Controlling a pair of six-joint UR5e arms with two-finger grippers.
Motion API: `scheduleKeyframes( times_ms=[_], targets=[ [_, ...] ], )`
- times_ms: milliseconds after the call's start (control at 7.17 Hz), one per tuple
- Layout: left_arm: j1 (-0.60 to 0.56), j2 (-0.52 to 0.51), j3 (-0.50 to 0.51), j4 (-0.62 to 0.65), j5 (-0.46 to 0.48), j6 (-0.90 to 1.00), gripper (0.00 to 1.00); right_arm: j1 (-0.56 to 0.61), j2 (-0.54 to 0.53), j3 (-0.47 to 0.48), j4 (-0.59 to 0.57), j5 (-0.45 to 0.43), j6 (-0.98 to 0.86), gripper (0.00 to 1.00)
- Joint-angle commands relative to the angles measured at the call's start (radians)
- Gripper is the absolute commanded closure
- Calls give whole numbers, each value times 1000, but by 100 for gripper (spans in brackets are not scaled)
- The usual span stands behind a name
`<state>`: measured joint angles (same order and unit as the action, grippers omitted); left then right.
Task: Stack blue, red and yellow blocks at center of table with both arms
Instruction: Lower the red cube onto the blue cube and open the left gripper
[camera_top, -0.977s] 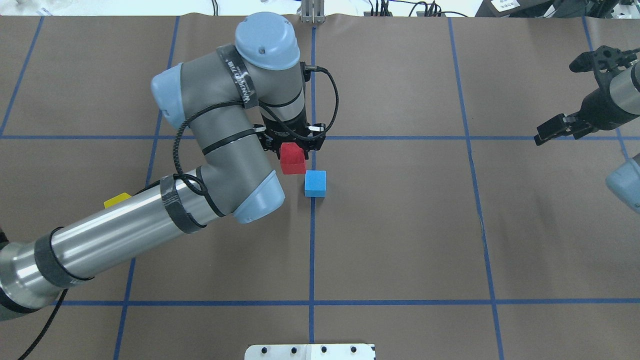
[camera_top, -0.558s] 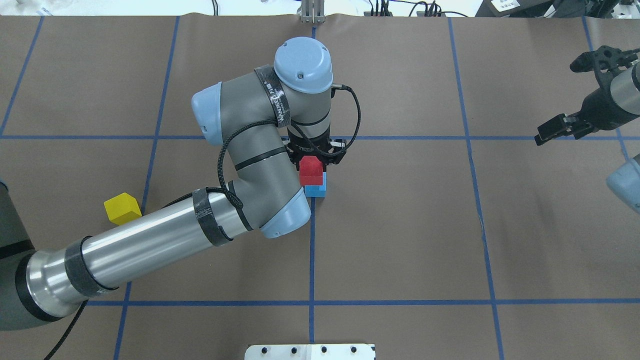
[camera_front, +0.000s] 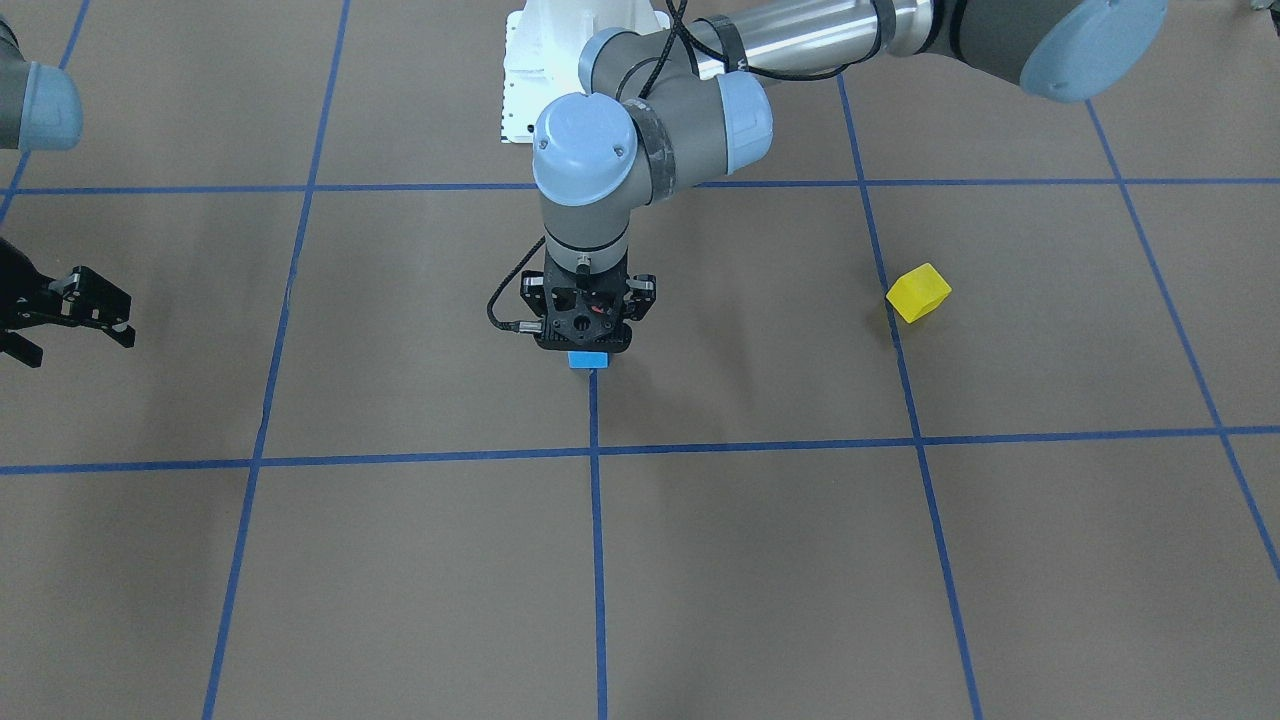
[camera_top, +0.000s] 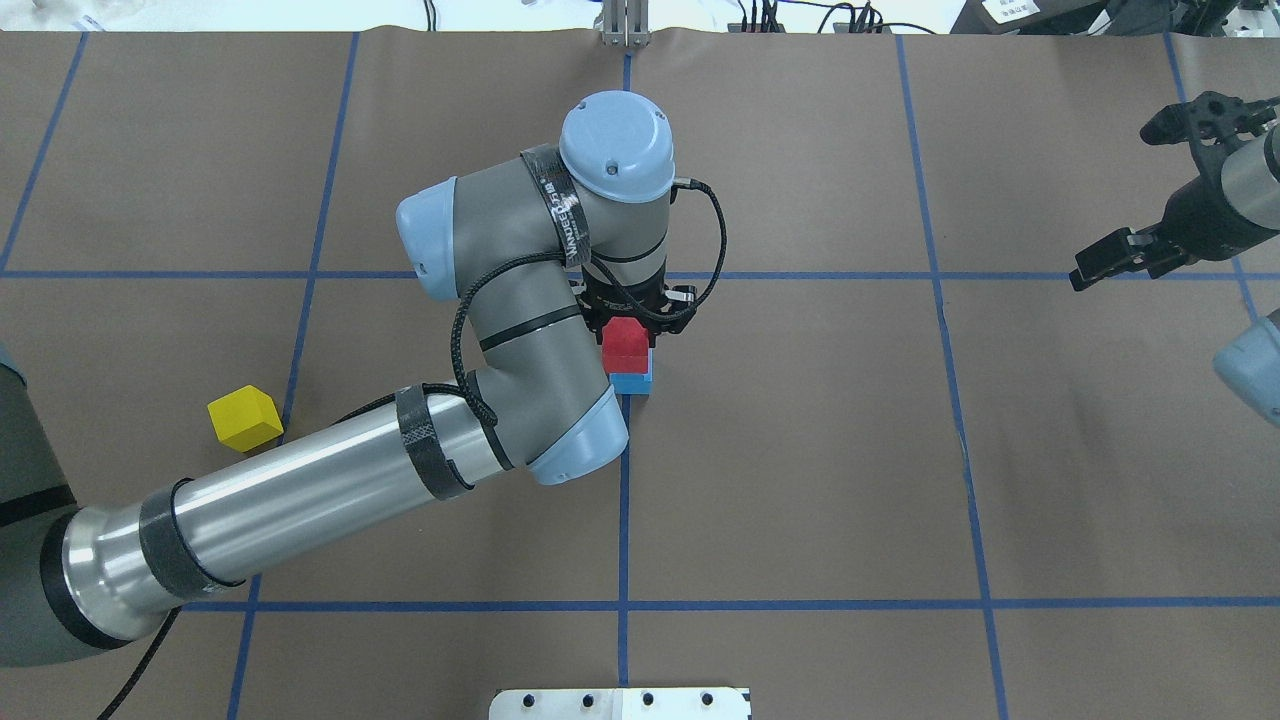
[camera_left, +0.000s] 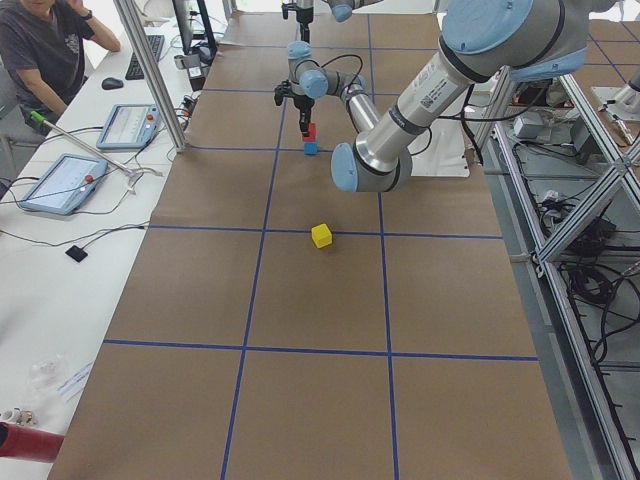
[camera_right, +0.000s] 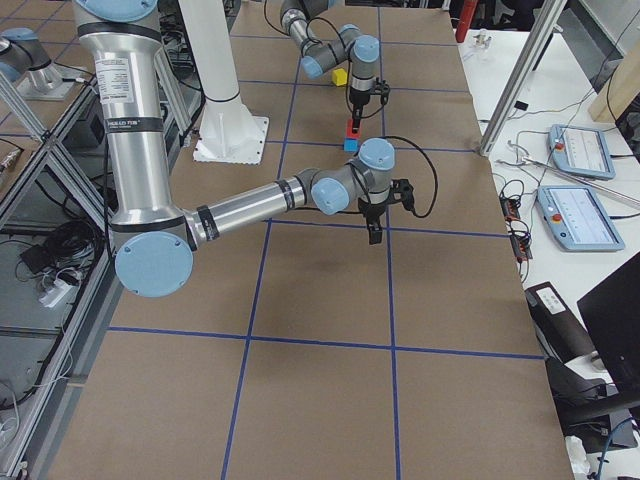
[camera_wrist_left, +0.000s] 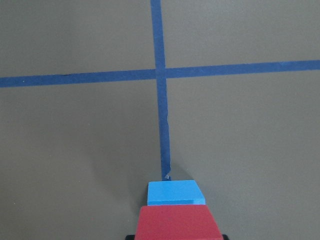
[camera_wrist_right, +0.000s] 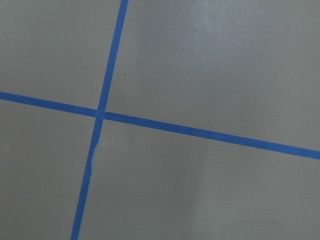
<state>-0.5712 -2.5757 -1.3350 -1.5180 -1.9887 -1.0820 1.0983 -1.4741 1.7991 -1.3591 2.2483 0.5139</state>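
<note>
The red block (camera_top: 626, 344) sits straight over the light blue block (camera_top: 632, 382) near the table's middle grid crossing, and the two appear to touch. My left gripper (camera_top: 628, 335) points down and is shut on the red block. In the left wrist view the red block (camera_wrist_left: 179, 222) overlaps the blue block (camera_wrist_left: 175, 192). From the front the gripper body hides the red block, and only a sliver of the blue block (camera_front: 587, 360) shows. The yellow block (camera_top: 245, 418) lies alone, tilted, beside my left forearm. My right gripper (camera_top: 1110, 200) hovers open and empty at the far right.
The white pedestal base (camera_top: 620, 703) stands at the table's near edge. My left forearm (camera_top: 300, 500) stretches across the left half, close to the yellow block. A person (camera_left: 40, 50) sits at a side desk with tablets (camera_left: 62, 182) beyond the table's long edge.
My left arm has carried the red block rightward, from beside the blue block to directly over it, uncovering the yellow block. The right arm has stayed still.
</note>
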Motion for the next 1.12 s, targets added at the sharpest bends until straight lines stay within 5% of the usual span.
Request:
scheduleKeyframes(
  times_ms=[0, 698, 837, 977],
  targets=[
    [7, 0, 7, -13, 7, -1, 100, 0, 0, 0, 0, 1, 0, 0],
    [7, -1, 7, -16, 7, -6, 100, 0, 0, -1, 0, 1, 0, 0],
    [8, -1, 7, -16, 7, -6, 93, 0, 0, -1, 0, 1, 0, 0],
    [11, 0, 7, -21, 7, -6, 72, 0, 0, -1, 0, 1, 0, 0]
  ],
)
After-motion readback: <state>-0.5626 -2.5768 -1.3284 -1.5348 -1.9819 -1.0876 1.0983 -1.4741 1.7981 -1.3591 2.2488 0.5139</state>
